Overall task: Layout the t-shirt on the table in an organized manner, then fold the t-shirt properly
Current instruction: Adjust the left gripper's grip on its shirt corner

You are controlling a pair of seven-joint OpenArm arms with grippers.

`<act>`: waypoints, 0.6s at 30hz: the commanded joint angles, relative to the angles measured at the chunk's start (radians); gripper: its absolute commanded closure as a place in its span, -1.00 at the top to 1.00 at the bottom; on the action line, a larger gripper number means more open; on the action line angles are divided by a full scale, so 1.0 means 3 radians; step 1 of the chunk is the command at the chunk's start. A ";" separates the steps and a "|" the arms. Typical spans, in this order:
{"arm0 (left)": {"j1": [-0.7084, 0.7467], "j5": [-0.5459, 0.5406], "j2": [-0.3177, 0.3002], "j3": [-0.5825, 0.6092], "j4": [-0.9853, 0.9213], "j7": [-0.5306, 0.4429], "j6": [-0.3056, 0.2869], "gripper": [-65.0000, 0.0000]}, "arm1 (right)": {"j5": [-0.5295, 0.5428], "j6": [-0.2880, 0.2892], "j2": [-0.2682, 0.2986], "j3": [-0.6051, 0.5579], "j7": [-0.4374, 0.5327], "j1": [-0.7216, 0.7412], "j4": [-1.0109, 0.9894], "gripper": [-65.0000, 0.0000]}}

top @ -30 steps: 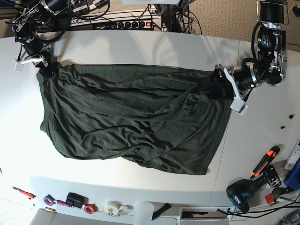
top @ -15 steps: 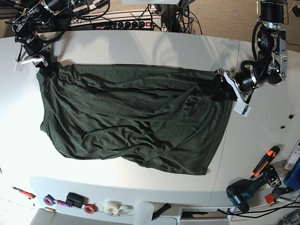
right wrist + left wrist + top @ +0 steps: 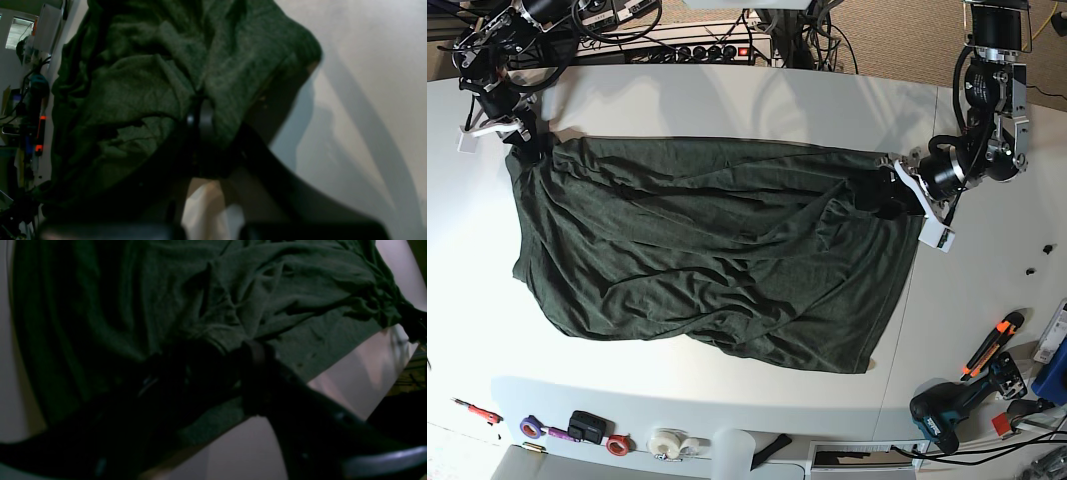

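Since a second ago, the left gripper point(image 3: 885, 190) has shifted inward along the t-shirt point(image 3: 707, 250), its jaws closing on the hem. The right gripper point(image 3: 527, 143) pinches the opposite corner on the table point(image 3: 727, 95).

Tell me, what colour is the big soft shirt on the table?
The plain cloth t-shirt is dark green, clearest in the base view.

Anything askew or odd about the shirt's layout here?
Yes: the t-shirt lies heavily wrinkled on the table, bunched near the left end effector, and its outline is lopsided rather than flat and square.
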 commanded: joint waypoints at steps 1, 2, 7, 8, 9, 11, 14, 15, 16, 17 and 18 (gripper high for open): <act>-0.0041 -0.0061 -0.0028 -0.0018 0.0048 -0.0083 -0.0022 -0.48 | 0.0045 -0.0001 0.0028 0.0003 -0.0027 0.0009 0.0022 -1.00; -0.0041 -0.0061 -0.0028 -0.0018 0.0048 -0.0098 -0.0022 -0.65 | 0.0045 -0.0001 0.0027 0.0003 -0.0027 0.0009 0.0022 -1.00; -0.0041 -0.0064 -0.0029 -0.0019 0.0050 -0.0360 -0.0079 -1.00 | 0.0043 -0.0001 0.0028 0.0003 -0.0027 0.0009 0.0022 -1.00; -0.0042 -0.0078 -0.0029 -0.0029 0.0050 -0.0453 -0.0184 -1.00 | 0.0043 -0.0001 0.0027 0.0003 -0.0027 0.0009 0.0022 -1.00; -0.0042 -0.0135 -0.0029 -0.0051 0.0051 -0.0539 -0.0324 -1.00 | 0.0043 -0.0001 0.0028 0.0003 -0.0027 0.0009 0.0022 -1.00; -0.0042 -0.0289 -0.0029 -0.0116 0.0053 -0.0673 -0.0605 -1.00 | 0.0043 -0.0001 0.0027 0.0003 -0.0028 0.0009 0.0022 -1.00; -0.0041 -0.0458 -0.0031 -0.0230 0.0053 -0.0711 -0.0844 -1.00 | 0.0043 0.0000 0.0028 0.0003 -0.0028 0.0008 0.0022 -1.00; -0.0041 -0.0464 -0.0031 -0.0263 0.0053 -0.0710 -0.0844 -1.00 | 0.0043 -0.0001 0.0027 0.0003 -0.0027 0.0009 0.0022 -1.00; -0.0041 -0.0467 -0.0031 -0.0294 0.0053 -0.0710 -0.0844 -1.00 | 0.0043 -0.0001 0.0027 0.0003 -0.0027 0.0009 0.0022 -1.00; -0.0041 -0.0465 -0.0037 -0.0322 0.0053 -0.0710 -0.0844 -1.00 | 0.0043 -0.0001 0.0027 0.0003 -0.0027 0.0009 0.0022 -1.00; -0.0041 -0.0464 -0.0045 -0.0342 0.0053 -0.0707 -0.0844 -1.00 | 0.0043 -0.0001 0.0027 0.0003 -0.0028 0.0009 0.0022 -1.00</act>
